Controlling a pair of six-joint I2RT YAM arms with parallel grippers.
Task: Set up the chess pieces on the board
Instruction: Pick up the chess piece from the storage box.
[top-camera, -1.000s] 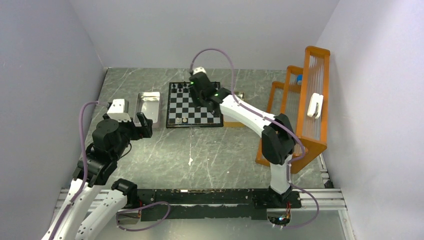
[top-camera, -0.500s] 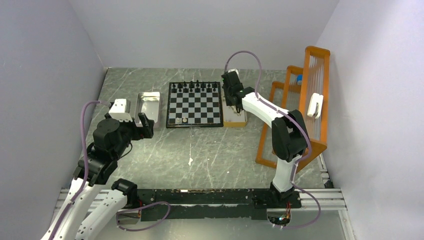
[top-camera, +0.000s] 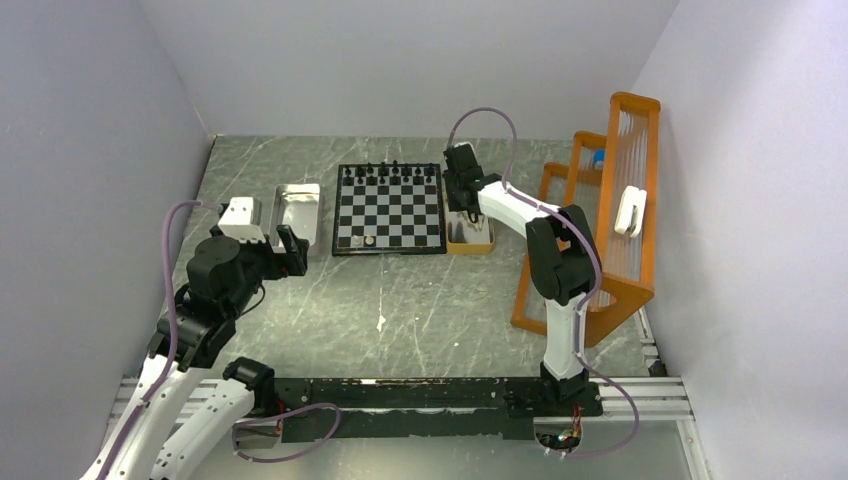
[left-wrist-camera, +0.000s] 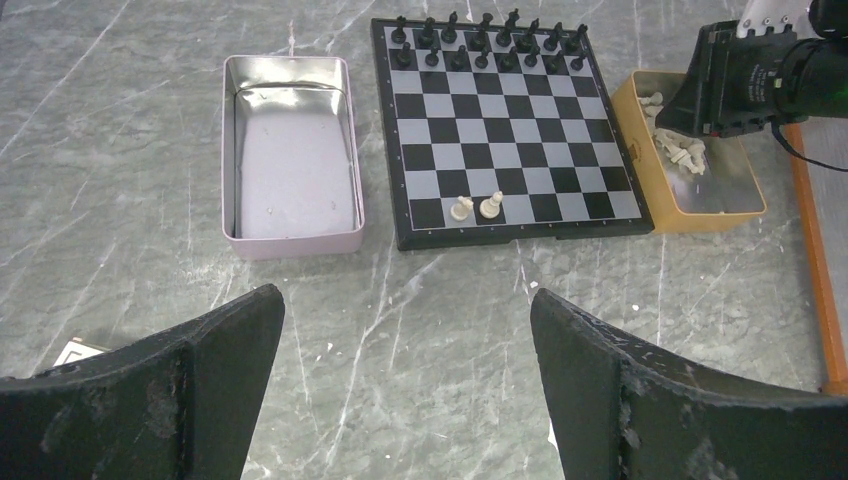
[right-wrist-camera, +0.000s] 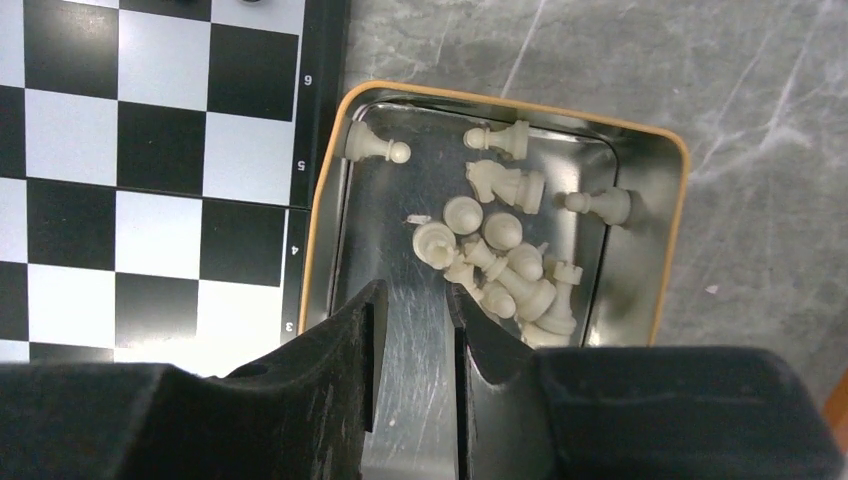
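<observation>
The board (top-camera: 390, 210) lies at the table's back middle. Black chess pieces (left-wrist-camera: 485, 45) fill its two far rows. Two cream pieces (left-wrist-camera: 476, 207) stand on its near row. Several more cream pieces (right-wrist-camera: 505, 250) lie in a heap in the tan tray (right-wrist-camera: 680, 200) beside the board's right edge. My right gripper (right-wrist-camera: 415, 290) hangs low over that tray with its jaws a narrow gap apart and nothing between them, just left of the heap. My left gripper (left-wrist-camera: 405, 300) is wide open and empty over bare table, near the board's front left.
An empty silvery metal tray (left-wrist-camera: 290, 170) sits left of the board. An orange rack (top-camera: 610, 220) stands along the right wall, close behind the right arm. A small white tag lies on the table near my left finger.
My right gripper has swung from over the board's far right part to over the tan tray and come lower. The left arm has not moved.
</observation>
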